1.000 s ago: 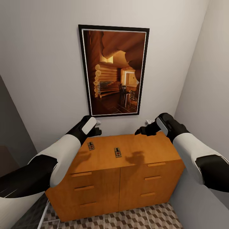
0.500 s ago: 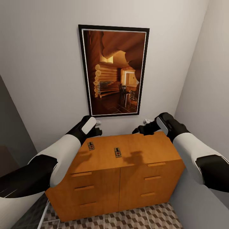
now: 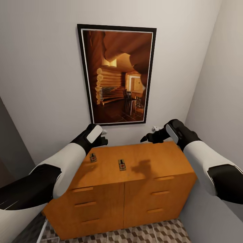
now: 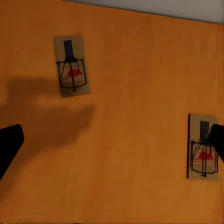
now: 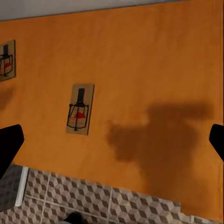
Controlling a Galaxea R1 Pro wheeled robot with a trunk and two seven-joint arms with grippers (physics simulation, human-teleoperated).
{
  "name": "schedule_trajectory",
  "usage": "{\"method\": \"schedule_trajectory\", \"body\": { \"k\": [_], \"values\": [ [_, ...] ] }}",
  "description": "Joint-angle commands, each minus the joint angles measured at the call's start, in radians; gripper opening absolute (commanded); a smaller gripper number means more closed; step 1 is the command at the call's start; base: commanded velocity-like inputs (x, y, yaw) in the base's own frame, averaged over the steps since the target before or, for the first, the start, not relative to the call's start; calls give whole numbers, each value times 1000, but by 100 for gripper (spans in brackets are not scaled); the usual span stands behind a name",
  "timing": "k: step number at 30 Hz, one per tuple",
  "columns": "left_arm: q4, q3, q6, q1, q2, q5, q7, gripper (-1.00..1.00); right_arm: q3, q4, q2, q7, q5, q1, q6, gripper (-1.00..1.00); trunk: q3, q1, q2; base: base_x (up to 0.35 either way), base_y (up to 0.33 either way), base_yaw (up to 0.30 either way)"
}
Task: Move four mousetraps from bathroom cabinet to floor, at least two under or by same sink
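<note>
Two mousetraps lie flat on the cabinet (image 3: 135, 162) top, long axes running near-to-far: the left mousetrap (image 3: 92, 157) sits just below the left gripper (image 3: 100, 139), whose fingers are spread apart, the nearest reach, while the middle mousetrap (image 3: 122, 164) lies left of the equally parted right gripper (image 3: 148, 137).

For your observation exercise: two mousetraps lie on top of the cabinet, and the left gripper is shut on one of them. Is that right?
Not quite. Two mousetraps do lie on the cabinet, but the left gripper holds nothing: the left wrist view shows it open above them.
</note>
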Motion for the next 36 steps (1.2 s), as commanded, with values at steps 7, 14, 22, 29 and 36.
{"method": "schedule_trajectory", "body": {
  "k": [7,14,22,29,36],
  "values": [
    [31,-3,-4,-2,0,10,40,100,11,-1,-1,-7,-9,-1,3,100,-2,1,-2,63,-51,0],
    [33,-4,-5,-2,0,10,49,100,12,2,-1,-8,-9,-1,3,100,-2,1,-2,8,-7,0],
    [34,-3,-5,-1,0,9,81,100,29,7,-3,-7,-9,-1,3,100,-2,1,-2,2,-2,0],
    [36,-3,-5,-2,17,9,99,100,144,10,-3,-5,-10,-1,3,100,-2,1,-2,0,0,0],
    [36,-3,-4,-2,21,9,100,100,178,10,-2,-4,-12,-1,3,100,-2,1,-2,0,0,0]
  ]
}}
